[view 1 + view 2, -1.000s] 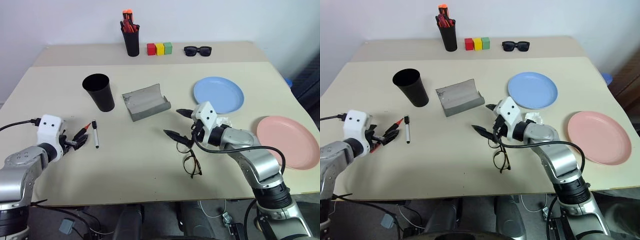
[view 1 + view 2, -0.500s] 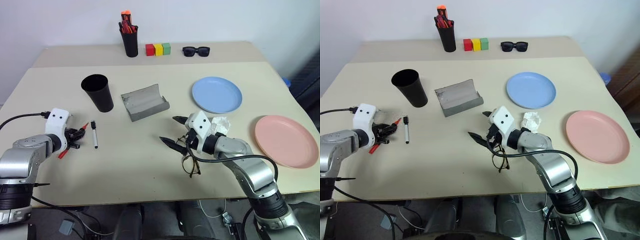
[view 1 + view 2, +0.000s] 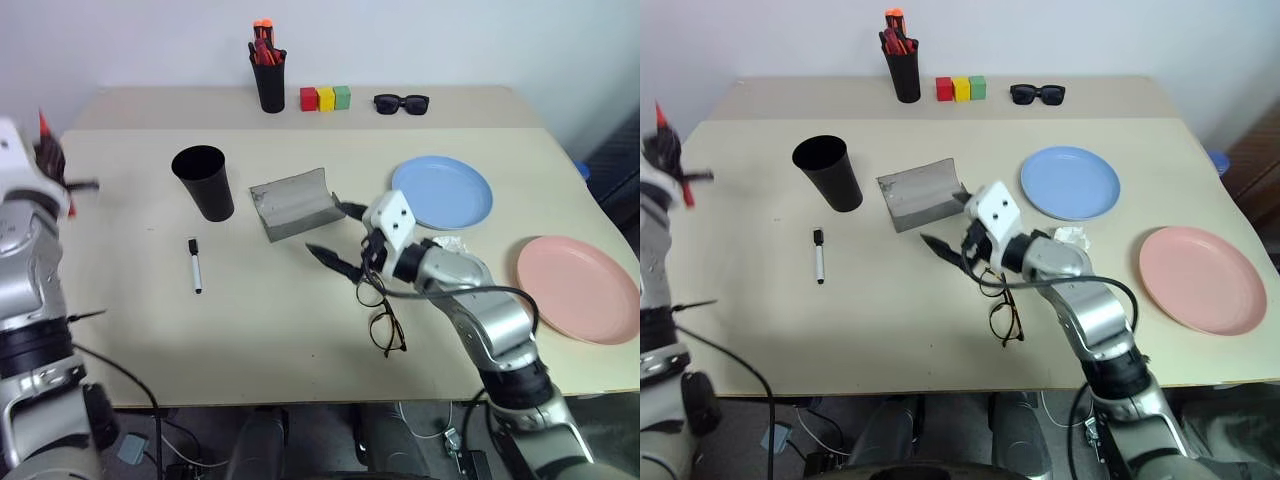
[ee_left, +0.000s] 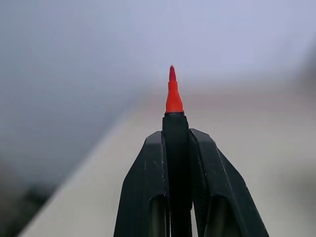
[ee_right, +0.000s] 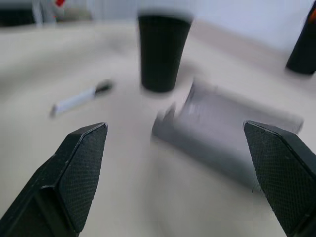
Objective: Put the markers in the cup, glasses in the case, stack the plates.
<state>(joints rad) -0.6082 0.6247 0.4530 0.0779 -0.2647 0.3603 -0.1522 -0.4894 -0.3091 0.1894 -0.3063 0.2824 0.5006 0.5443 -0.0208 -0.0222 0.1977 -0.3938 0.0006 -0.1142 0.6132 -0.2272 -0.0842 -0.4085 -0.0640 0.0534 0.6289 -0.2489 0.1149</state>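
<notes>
Two markers show from the head: one (image 3: 194, 265) lies on the table (image 3: 260, 330) near the cup (image 3: 203, 182); the red-capped one (image 3: 662, 117) is raised at far left. Left wrist: left gripper (image 4: 180, 143) clamped on it. Right wrist: right gripper (image 5: 180, 136) spread wide before the case (image 5: 224, 143); glasses (image 3: 380, 318) lie below it.

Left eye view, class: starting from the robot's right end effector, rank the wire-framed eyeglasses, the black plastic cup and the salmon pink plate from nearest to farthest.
From the right end effector:
1. Thin wire-framed eyeglasses, just below it, toward the robot.
2. Tapered matte black plastic cup, off to its left.
3. Round salmon pink plate, far right by the table edge.
</notes>
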